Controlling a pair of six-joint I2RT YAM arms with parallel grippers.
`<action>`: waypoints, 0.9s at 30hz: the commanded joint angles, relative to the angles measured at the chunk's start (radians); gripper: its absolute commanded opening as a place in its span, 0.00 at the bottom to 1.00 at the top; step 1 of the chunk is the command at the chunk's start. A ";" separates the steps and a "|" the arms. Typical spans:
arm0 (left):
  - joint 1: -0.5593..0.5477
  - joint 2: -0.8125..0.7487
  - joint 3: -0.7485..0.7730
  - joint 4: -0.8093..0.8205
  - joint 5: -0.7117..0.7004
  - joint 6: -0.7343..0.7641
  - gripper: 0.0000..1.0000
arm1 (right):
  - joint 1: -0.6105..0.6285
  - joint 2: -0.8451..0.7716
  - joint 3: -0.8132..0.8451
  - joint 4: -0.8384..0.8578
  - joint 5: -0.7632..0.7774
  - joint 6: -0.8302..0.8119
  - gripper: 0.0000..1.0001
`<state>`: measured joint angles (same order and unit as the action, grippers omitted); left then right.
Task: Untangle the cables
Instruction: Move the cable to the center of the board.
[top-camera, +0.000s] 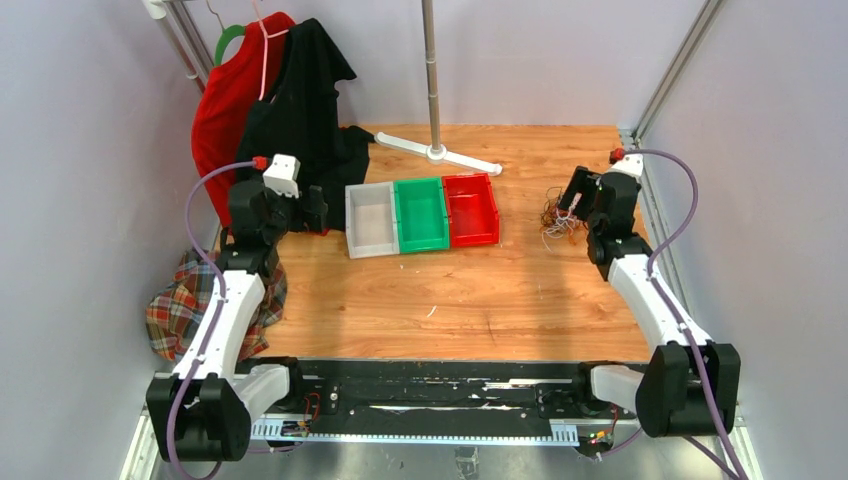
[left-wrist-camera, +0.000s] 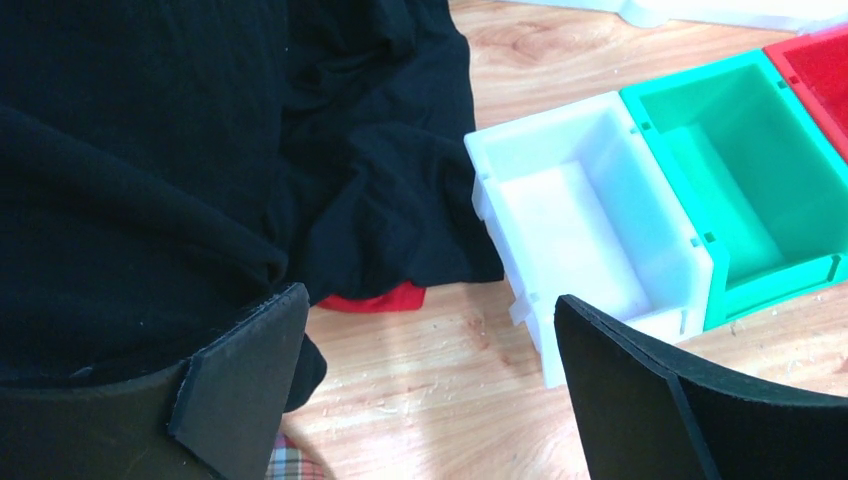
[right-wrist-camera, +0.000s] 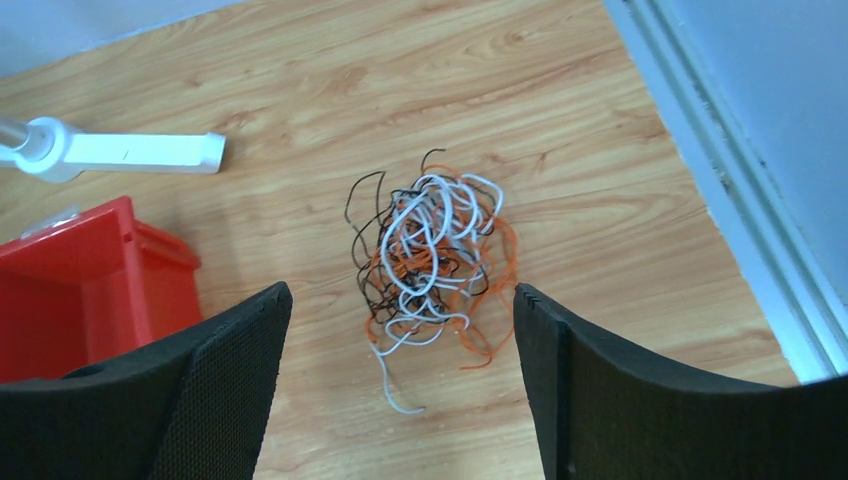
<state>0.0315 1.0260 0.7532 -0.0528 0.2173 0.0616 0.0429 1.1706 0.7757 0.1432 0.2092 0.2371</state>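
The cables (right-wrist-camera: 430, 255) lie as one fist-sized tangle of white, orange and black wires on the wooden table, at the right side (top-camera: 556, 215). My right gripper (right-wrist-camera: 400, 300) hangs open well above the tangle, nothing between its fingers; in the top view it (top-camera: 572, 203) sits right beside the wires. My left gripper (left-wrist-camera: 430, 305) is open over bare wood at the far left, between the black cloth and the white bin, far from the cables. In the top view it (top-camera: 318, 210) points toward the bins.
Three bins stand in a row mid-table: white (top-camera: 371, 219), green (top-camera: 421, 213), red (top-camera: 471, 208). Black (top-camera: 305, 110) and red (top-camera: 232, 100) garments hang at the back left, and the black one (left-wrist-camera: 150, 150) drapes onto the table. A white stand base (top-camera: 437, 153) sits behind. Plaid cloth (top-camera: 180, 310) lies left.
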 joint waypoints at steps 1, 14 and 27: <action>0.008 0.016 0.076 -0.212 0.022 0.053 0.98 | -0.011 0.032 0.094 -0.216 -0.089 0.060 0.81; 0.007 0.033 0.102 -0.381 0.146 0.148 0.98 | 0.018 0.170 0.144 -0.241 -0.097 0.051 0.72; -0.071 0.312 0.195 -0.318 0.208 0.045 0.94 | 0.017 0.378 0.212 -0.218 -0.014 0.044 0.70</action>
<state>-0.0223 1.2919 0.8940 -0.3996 0.3855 0.1513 0.0517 1.4864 0.9443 -0.0750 0.1574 0.2874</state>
